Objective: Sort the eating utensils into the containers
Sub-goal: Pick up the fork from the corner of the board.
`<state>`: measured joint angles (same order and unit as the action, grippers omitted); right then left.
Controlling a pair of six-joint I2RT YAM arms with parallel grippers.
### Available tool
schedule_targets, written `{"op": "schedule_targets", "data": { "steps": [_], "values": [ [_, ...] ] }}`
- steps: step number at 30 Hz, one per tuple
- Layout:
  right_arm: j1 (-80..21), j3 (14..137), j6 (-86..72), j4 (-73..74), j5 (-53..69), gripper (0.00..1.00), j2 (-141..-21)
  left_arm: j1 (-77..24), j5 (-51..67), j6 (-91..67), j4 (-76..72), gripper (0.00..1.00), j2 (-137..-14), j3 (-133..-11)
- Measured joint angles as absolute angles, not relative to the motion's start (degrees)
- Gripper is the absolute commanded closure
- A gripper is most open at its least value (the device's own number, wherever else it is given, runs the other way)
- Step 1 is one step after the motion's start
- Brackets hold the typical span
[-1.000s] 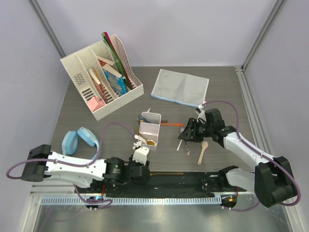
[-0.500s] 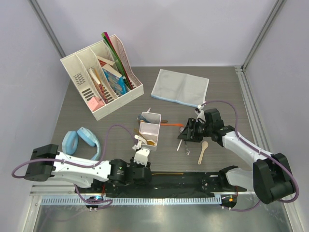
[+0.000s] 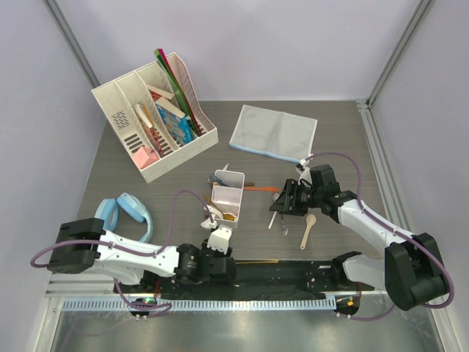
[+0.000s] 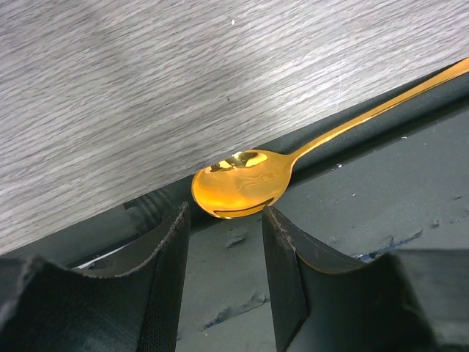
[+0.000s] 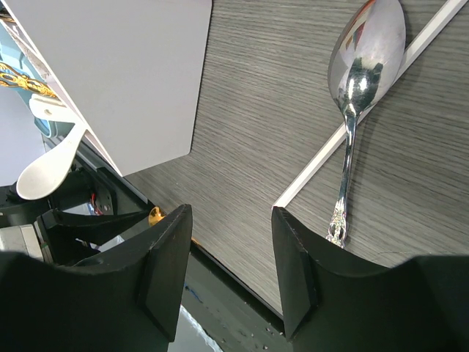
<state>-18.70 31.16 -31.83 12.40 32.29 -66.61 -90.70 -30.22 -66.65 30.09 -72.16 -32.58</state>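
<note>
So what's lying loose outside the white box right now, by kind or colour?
gold spoon: 1
silver spoon: 1
wooden spoon: 1
orange-handled piece: 1
white stick: 1
Total: 5 that I can make out

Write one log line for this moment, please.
left jaws: open, gold spoon just ahead, ungripped | right jaws: open, empty, beside silver spoon

On your grey wood-grain bench (image 3: 344,139) you have a white slotted file rack (image 3: 124,125) back left, a flat grey-blue cloth (image 3: 273,133) back right and pale blue headphones (image 3: 124,213) near left. A white divided plastic box (image 3: 229,173) sits mid-bench, with a light wooden spoon (image 3: 308,229) and silver metal spoon (image 5: 364,55) to its right.
</note>
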Motion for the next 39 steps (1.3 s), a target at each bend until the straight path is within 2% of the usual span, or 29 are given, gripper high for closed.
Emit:
{"op": "schedule_targets", "data": {
  "steps": [9, 26, 30, 39],
  "values": [
    [-18.70, 31.16, -31.81, 12.40, 32.53, 0.47, -66.63, -90.72, -30.26, -65.76, 29.32, 0.54, -72.42, -32.62],
    [-18.70, 30.81, -31.77, 12.23, 32.93, 0.47, -66.76, -90.74, -30.26, -66.04, 25.87, 0.57, -76.31, -34.30],
    [-18.70, 30.76, -31.75, 12.21, 32.97, 0.47, -66.81, -90.74, -30.20, -65.76, 25.78, 0.75, -78.30, -35.97],
    [-18.70, 30.74, -31.75, 12.01, 33.19, 0.47, -67.29, -90.74, -30.30, -65.34, 25.17, 0.94, -77.69, -36.47]
  ]
}}
